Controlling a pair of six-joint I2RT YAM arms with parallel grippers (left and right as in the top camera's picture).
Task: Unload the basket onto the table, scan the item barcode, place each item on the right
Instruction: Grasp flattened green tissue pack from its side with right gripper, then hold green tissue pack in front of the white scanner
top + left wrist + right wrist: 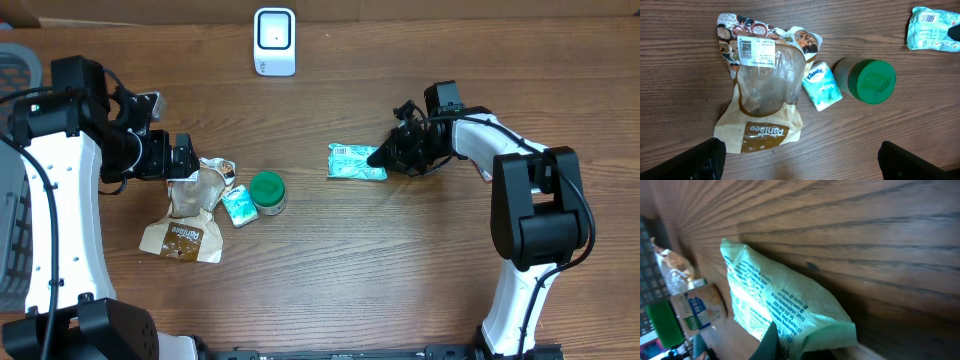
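Step in hand, as I judge it: pick up the green packet [352, 162] and carry it to the white scanner [274, 41] at the far edge of the tabletop [400, 280].

Packet lies flat near the tabletop's middle, well apart from the scanner; a white printed patch, likely the barcode, shows at its end away from the right claw [385, 158], facing up.

To do it well: keep the pinch on the very edge so the printed patch stays uncovered; lift straight and slowly, since the packet looks soft and may droop or fold; turn the patch toward the scanner's face and hold it steady and close.

Right claw: jaws drawn together on the packet's near edge; wrist view shows the crimped corner caught between them; packet not yet off the wood as far as I can tell.

Left claw [185, 157]: jaws spread wide, gripping nothing; it hangs over the brown bread bag [190, 215], beside a tissue pack [238, 205] and a green-lidded jar [268, 192].
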